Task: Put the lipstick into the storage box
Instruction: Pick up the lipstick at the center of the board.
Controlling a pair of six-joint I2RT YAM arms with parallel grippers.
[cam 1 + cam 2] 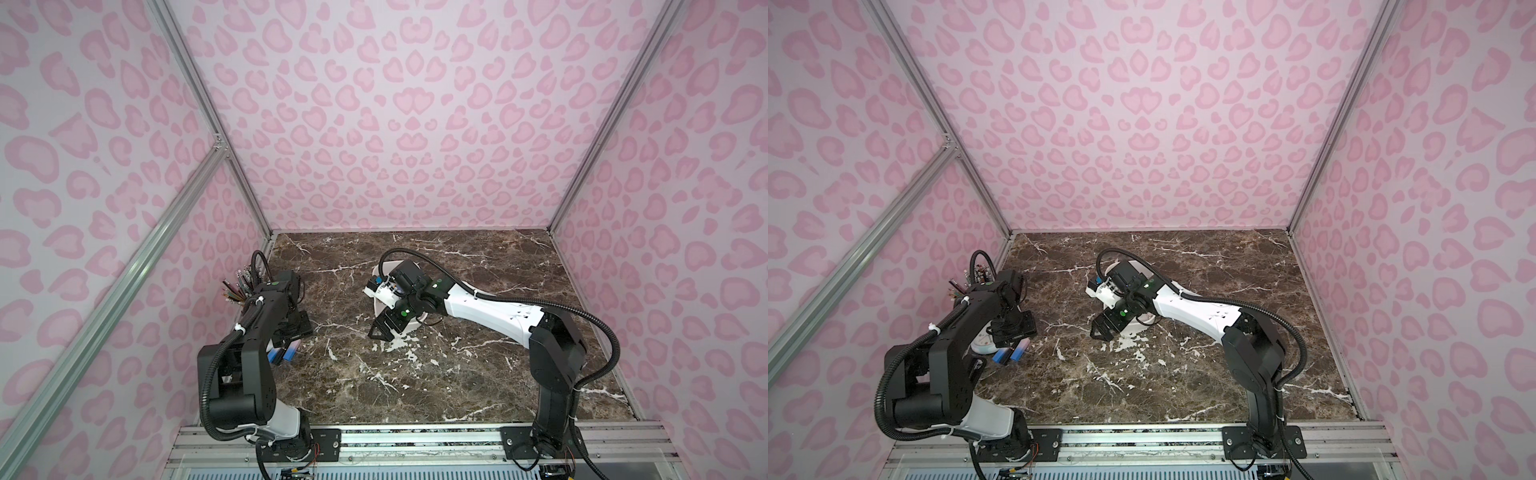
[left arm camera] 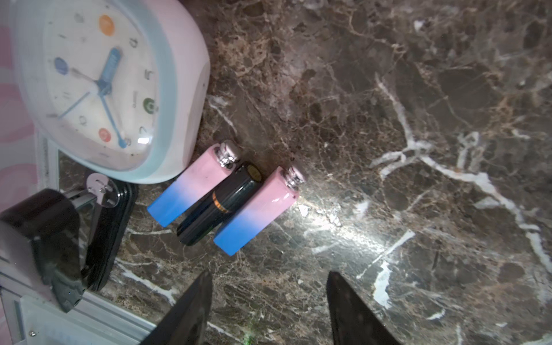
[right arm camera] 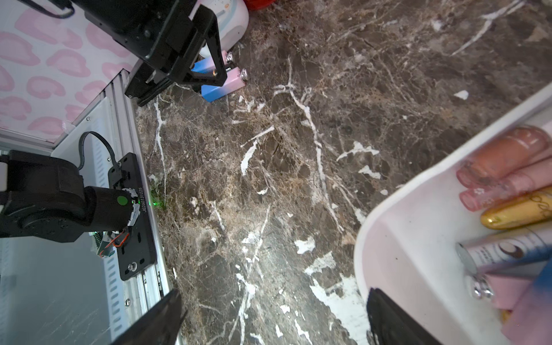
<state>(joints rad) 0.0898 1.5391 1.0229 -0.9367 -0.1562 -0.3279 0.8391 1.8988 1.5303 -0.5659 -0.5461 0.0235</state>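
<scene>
**Three lipsticks out on the marble, box partly filled**

Three tubes are lined up side by side, touching: two pink-and-blue lipsticks with one black lipstick squeezed between. They're hemmed in by the clock just beside one, close to the table's left edge. The marble toward the middle is left wide open.

The left gripper is hung near them, fingers apart, nothing held or touched. The white storage box is sat mid-table, with at least five tubes counted inside. The right gripper is spread wide by its rim, empty.
</scene>
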